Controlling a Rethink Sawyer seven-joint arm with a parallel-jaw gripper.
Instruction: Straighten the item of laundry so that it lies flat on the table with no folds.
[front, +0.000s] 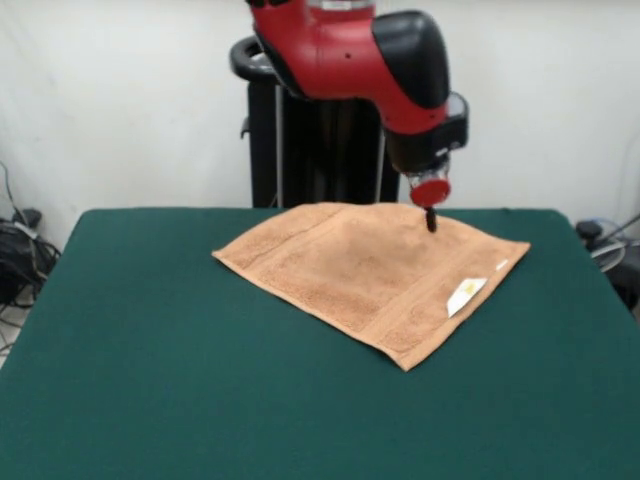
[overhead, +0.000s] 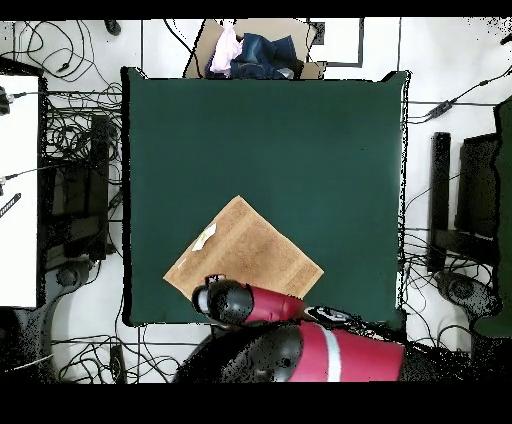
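Note:
The peach-orange towel (front: 360, 275) lies spread on the green table (front: 150, 380), turned like a diamond, with its white label (front: 465, 295) near the right corner. My gripper (front: 431, 219) hangs from the red arm over the towel's far edge. Its narrow black tips are together and pinch the cloth there, which rises slightly at that spot. In the overhead view the towel (overhead: 245, 250) lies near the robot's side of the table (overhead: 300, 140), and the arm (overhead: 235, 302) covers its nearest corner and hides the gripper.
The black pedestal (front: 300, 150) stands behind the table's far edge. A box with clothes (overhead: 255, 50) sits beyond the table's opposite edge. Cables and equipment lie on the floor on both sides.

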